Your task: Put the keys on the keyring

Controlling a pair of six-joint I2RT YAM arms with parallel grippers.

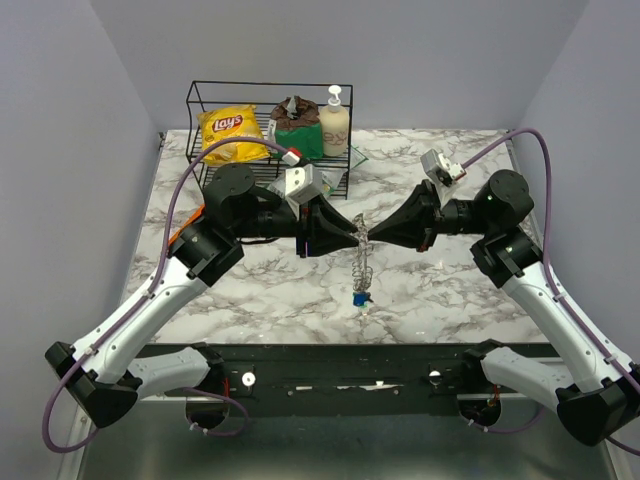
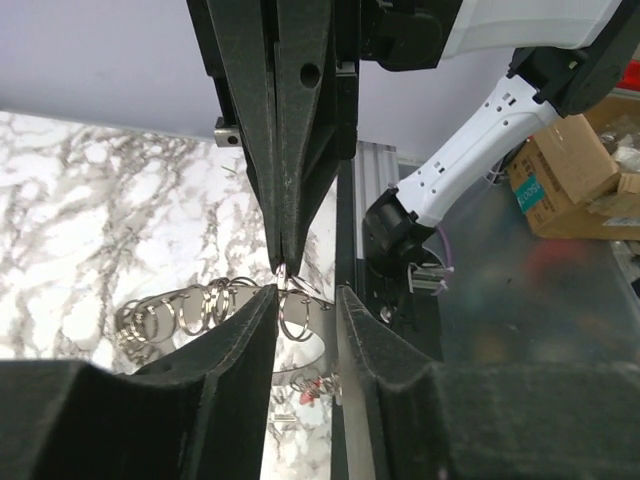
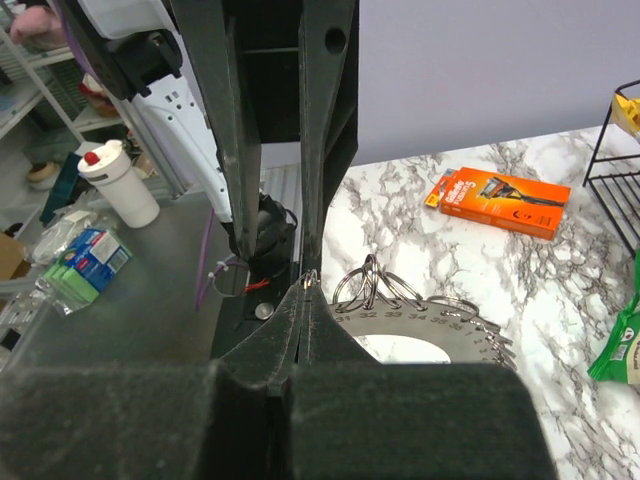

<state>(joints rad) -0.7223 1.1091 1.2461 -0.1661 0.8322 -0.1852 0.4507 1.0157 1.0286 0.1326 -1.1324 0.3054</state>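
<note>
Two grippers meet tip to tip above the middle of the table (image 1: 450, 290). Right gripper (image 1: 378, 234): jaws pinched together on the keyring (image 1: 363, 262), which hangs down with a blue key (image 1: 358, 297) at its low end. Left gripper (image 1: 350, 228): jaws apart around the top coil.

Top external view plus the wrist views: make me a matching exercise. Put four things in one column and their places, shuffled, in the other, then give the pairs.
Things
1. Lay's bag
2. soap bottle
3. keyring
4. orange box

Places
A. lying flat on the marble table
B. hanging below where the left tool and right tool meet
C. upright at the right end of the wire rack
D. at the left end of the wire rack

Pairs: 1-D, 2-C, 3-B, 4-A
</note>
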